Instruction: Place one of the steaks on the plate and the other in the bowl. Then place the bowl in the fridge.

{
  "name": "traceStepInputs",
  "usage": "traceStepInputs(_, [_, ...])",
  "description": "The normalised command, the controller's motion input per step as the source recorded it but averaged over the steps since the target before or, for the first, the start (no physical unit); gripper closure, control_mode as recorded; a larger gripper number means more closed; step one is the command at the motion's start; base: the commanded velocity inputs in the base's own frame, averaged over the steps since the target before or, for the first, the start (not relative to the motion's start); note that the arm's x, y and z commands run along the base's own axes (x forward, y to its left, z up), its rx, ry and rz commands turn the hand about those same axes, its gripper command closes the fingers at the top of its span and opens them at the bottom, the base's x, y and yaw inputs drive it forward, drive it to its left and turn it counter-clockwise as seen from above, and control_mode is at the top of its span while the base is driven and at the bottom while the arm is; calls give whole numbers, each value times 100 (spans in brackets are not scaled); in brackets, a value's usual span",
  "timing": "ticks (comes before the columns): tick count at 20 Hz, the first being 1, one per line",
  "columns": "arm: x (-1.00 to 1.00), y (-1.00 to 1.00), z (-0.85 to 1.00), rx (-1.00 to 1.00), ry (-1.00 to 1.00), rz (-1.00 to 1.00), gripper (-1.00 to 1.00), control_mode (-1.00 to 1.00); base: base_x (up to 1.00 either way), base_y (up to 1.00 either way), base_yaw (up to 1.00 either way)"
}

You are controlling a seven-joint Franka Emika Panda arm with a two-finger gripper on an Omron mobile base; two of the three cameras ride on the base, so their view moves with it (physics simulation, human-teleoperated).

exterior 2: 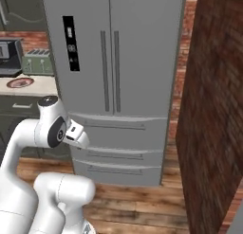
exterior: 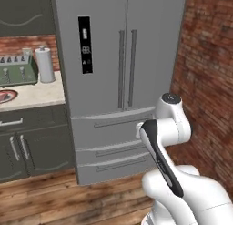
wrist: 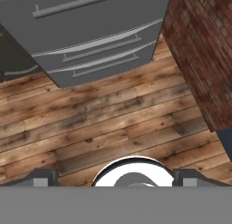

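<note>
Parked facing the closed fridge (exterior: 120, 78), gripper (wrist: 115, 175) spread wide and empty over the floor. Plate (exterior: 5, 96) on the counter left of the fridge. Next, probably: reaching the steaks.

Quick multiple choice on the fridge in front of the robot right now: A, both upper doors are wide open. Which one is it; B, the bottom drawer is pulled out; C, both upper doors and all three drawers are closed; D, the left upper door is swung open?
C: the fridge shows both upper doors flush with their handles side by side, and the three drawers sit flush below.
</note>
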Motion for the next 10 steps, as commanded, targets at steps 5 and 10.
traceStepInputs(5, [0, 0, 0, 0, 0, 0, -100, 100, 46, -14, 11])
traceStepInputs(10, [0, 0, 0, 0, 0, 0, -100, 100, 49, -41, 9])
